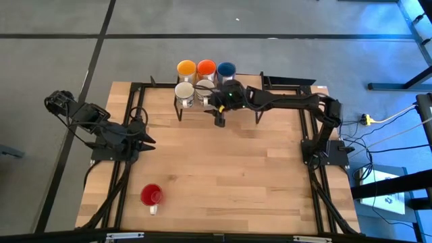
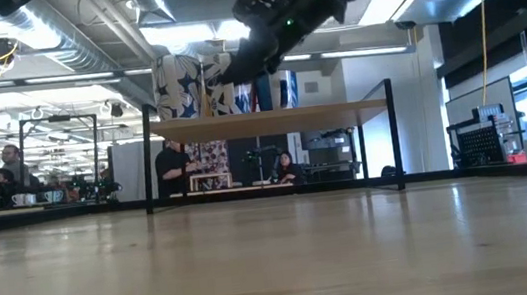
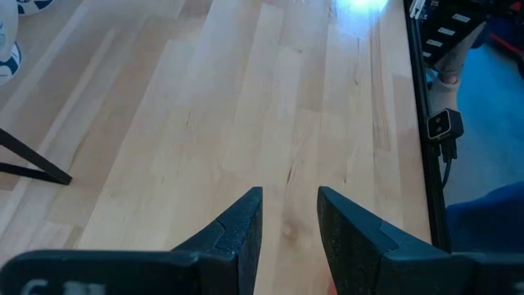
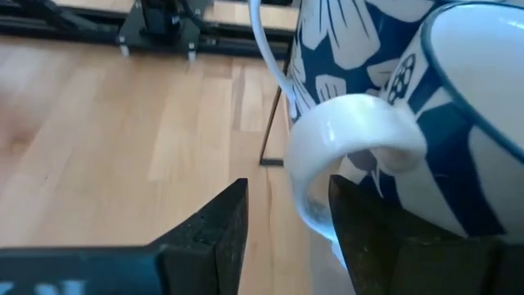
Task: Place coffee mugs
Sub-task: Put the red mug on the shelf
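Wooden table (image 1: 223,175) fills the middle of the high view. On the left, the left gripper (image 1: 147,142) waits over the table edge with its fingers a little apart, holding nothing. Near the front edge stands the red mug (image 1: 152,196), all alone. At the back, on a raised shelf (image 2: 270,116), stand the yellow mug (image 1: 186,68), orange mug (image 1: 206,67) and blue mug (image 1: 226,69), with two white mugs (image 1: 185,92) in front. The right gripper (image 4: 286,215) has its fingers apart around the patterned mug's handle (image 4: 348,135).
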`<move>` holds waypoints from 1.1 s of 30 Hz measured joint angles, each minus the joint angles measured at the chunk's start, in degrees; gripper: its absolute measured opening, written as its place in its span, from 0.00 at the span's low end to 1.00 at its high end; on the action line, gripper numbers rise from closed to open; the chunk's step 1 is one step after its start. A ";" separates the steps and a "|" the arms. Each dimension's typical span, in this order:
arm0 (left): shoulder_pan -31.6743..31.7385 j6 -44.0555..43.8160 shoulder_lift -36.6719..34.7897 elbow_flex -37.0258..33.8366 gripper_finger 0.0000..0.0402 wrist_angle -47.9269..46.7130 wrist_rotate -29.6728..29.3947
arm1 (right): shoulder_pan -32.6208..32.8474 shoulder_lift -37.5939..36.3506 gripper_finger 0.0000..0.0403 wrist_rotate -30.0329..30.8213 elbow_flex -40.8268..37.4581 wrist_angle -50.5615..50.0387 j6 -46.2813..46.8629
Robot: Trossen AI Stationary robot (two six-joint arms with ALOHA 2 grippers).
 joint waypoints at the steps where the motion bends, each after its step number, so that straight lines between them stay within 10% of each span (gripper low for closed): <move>1: 0.00 0.02 0.00 0.00 0.28 0.00 0.00 | 0.00 -0.02 0.40 0.00 0.93 -1.85 -0.02; 22: 0.01 0.00 0.09 0.00 0.28 0.03 -0.82 | 1.52 -0.11 0.40 -0.38 23.04 -47.36 16.21; 33: 0.02 -0.26 2.09 0.00 0.34 0.08 -0.96 | 23.85 -0.22 0.40 8.73 20.05 -36.44 27.43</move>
